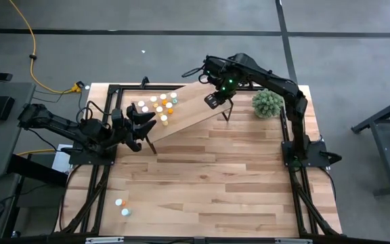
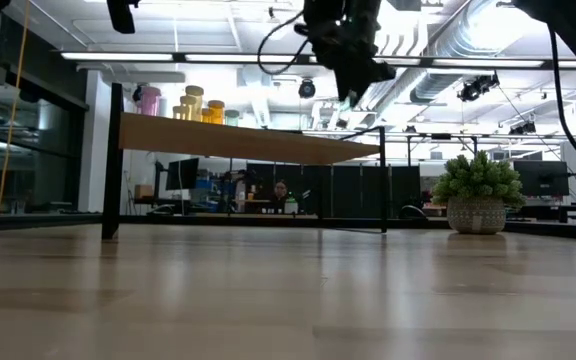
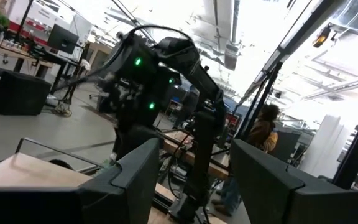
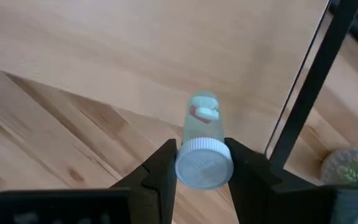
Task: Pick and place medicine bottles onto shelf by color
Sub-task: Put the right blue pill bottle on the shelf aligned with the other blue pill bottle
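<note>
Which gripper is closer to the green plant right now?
Right. The right gripper, shut on a pale teal bottle, hangs above the shelf end beside the plant. The left gripper, open, sits at the shelf's opposite end by the bottle cluster.

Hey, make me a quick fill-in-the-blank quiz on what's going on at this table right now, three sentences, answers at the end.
1. The right pincer grips a pale bottle by its white ____.
2. That right pincer hangs above the ____.
3. The left pincer is ____ and holds nothing, beside the bottles grouped on the shelf.

Answers: cap; shelf; open
</note>
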Tool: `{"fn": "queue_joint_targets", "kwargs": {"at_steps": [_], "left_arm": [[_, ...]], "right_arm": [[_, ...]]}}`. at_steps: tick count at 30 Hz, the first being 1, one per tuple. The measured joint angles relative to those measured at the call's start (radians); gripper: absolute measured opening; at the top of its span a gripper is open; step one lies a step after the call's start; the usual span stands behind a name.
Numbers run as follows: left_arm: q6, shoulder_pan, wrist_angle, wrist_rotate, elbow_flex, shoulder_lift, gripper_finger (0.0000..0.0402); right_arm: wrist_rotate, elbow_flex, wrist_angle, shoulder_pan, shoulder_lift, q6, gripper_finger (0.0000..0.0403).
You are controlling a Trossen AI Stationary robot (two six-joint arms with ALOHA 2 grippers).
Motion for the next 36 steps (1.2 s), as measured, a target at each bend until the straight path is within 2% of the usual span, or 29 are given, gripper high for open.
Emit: {"fn": "queue_joint_targets", "kwargs": {"at_steps": [8,25,36], "left_arm": [[0.002,-0.002,-0.004,0.0,0.0,0.0,0.0188],[0.002,-0.002,-0.015,0.0,0.0,0.0,0.0188],[0.003,-0.002,-0.015,0.0,0.0,0.0,0.0188]], "right_arm": [[0.003,-0.143,-0.004,-0.007,-0.047,0.002,0.0106],[0.024,-0.148,0.038,-0.013,-0.044,-0.028,0.0108],[0.051,-0.148,0.048,-0.014,-0.044,-0.027,0.0162]]}}
